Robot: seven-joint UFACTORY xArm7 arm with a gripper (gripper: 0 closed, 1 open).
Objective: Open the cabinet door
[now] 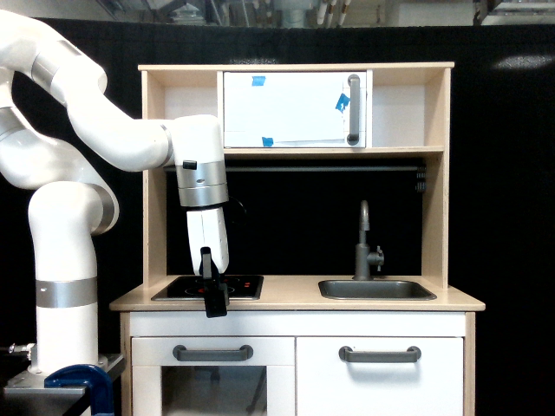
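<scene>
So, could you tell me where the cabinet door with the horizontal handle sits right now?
In the exterior view, the cabinet door sits at the bottom right of the toy kitchen, directly below the sink and right of the glass-windowed oven door.

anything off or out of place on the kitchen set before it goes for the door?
Only oddity: bits of blue tape stuck on the upper cabinet's white door, by its vertical handle and along the top and bottom edges. Otherwise tidy: the cabinet door at lower right sits shut and square, nothing spilled. The tool hangs over the counter's front edge.
</scene>
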